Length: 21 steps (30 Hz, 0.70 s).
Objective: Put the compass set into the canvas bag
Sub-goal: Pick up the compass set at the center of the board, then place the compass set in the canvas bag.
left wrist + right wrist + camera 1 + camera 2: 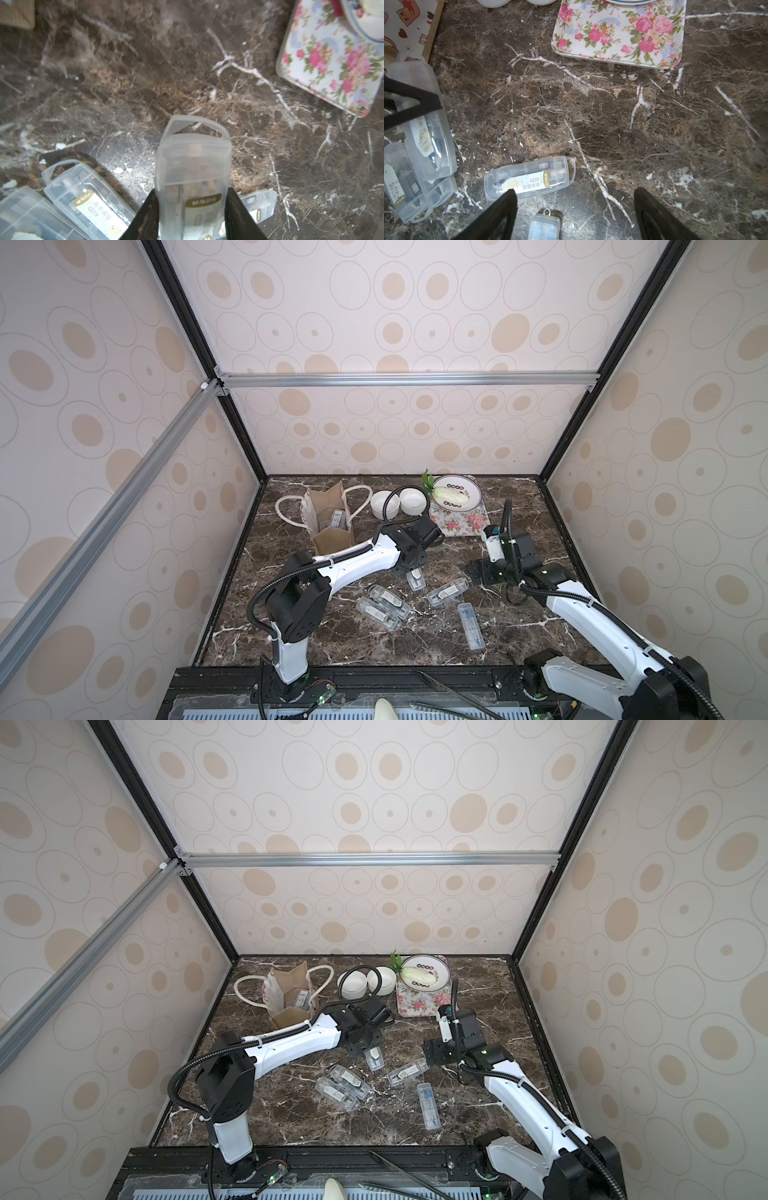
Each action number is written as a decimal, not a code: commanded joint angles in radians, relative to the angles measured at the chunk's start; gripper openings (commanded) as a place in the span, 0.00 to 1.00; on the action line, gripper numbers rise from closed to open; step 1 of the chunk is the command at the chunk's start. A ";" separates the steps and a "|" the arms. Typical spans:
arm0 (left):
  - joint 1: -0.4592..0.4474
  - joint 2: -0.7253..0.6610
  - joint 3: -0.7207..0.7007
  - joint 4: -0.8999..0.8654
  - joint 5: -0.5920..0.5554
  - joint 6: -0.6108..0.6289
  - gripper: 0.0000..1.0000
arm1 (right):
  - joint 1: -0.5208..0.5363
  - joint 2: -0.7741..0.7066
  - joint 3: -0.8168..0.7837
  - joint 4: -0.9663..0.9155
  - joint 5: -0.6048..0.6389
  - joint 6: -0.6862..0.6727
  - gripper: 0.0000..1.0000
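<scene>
Left jaws are clamped on a clear compass set case [193,176] mid-tabletop [415,647], loose cases [388,597] lying near it. Right jaws stand apart and empty, just beside another case [529,178]. The canvas bag [332,545] stands open rear-left, well apart from the held case, with one packed case [336,519] visible inside.

Left claw [192,191] low and clamped tight (pointed downward), right claw [574,189] agape nearby.
</scene>
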 commanded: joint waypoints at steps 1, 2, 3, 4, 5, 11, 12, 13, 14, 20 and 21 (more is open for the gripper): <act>0.013 -0.064 0.115 -0.052 -0.157 0.153 0.43 | 0.005 -0.011 0.030 -0.035 0.021 0.004 0.90; 0.023 -0.076 0.135 -0.052 -0.174 0.185 0.43 | 0.006 -0.011 0.034 -0.039 0.024 0.007 0.90; 0.039 -0.092 0.150 -0.052 -0.180 0.214 0.43 | 0.005 -0.010 0.039 -0.042 0.025 0.009 0.90; 0.057 -0.104 0.161 -0.049 -0.180 0.245 0.43 | 0.006 -0.008 0.043 -0.043 0.023 0.011 0.90; 0.080 -0.118 0.175 -0.049 -0.176 0.274 0.43 | 0.006 -0.007 0.048 -0.043 0.023 0.015 0.90; 0.291 -0.188 0.242 -0.075 -0.121 0.473 0.44 | 0.006 0.008 0.070 -0.052 0.009 0.027 0.90; 0.337 -0.198 0.247 -0.075 -0.101 0.506 0.44 | 0.006 0.011 0.073 -0.054 0.008 0.029 0.90; 0.377 -0.206 0.252 -0.082 -0.087 0.527 0.44 | 0.006 0.013 0.076 -0.055 0.007 0.030 0.90; 0.423 -0.214 0.252 -0.083 -0.071 0.544 0.44 | 0.006 0.016 0.077 -0.054 0.006 0.032 0.90; 0.663 -0.221 0.202 -0.029 0.077 0.583 0.45 | 0.005 0.029 0.084 -0.051 -0.004 0.050 0.90; 0.697 -0.219 0.186 -0.014 0.100 0.570 0.45 | 0.006 0.032 0.087 -0.054 -0.004 0.053 0.90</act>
